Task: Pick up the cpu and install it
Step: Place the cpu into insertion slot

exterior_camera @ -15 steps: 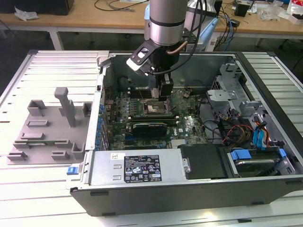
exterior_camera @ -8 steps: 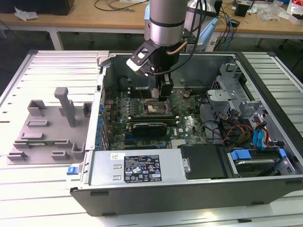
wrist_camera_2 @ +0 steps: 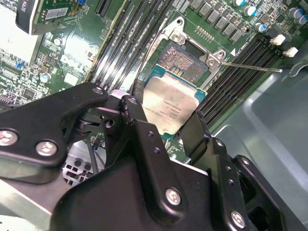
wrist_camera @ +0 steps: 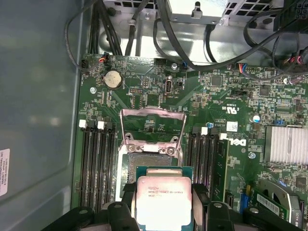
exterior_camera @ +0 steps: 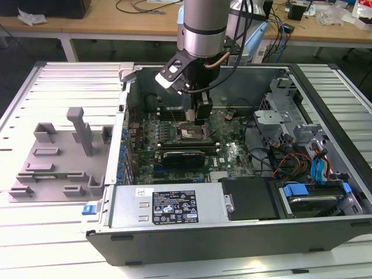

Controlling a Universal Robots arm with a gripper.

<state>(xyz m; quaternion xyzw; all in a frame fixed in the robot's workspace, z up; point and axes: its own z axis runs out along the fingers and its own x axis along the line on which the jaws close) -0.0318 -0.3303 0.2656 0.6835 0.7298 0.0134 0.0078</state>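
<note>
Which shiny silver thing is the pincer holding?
The flat square cpu, gripped by the pincer at the open socket. The round battery and ribbed heatsink sit apart on the board.

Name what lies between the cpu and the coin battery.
Between cpu and battery: the socket's flipped-open metal frame, in the first wrist view.

silver-topped cpu (wrist_camera: 163, 198), green-rimmed, tilted above socket (wrist_camera: 150, 161)
</note>
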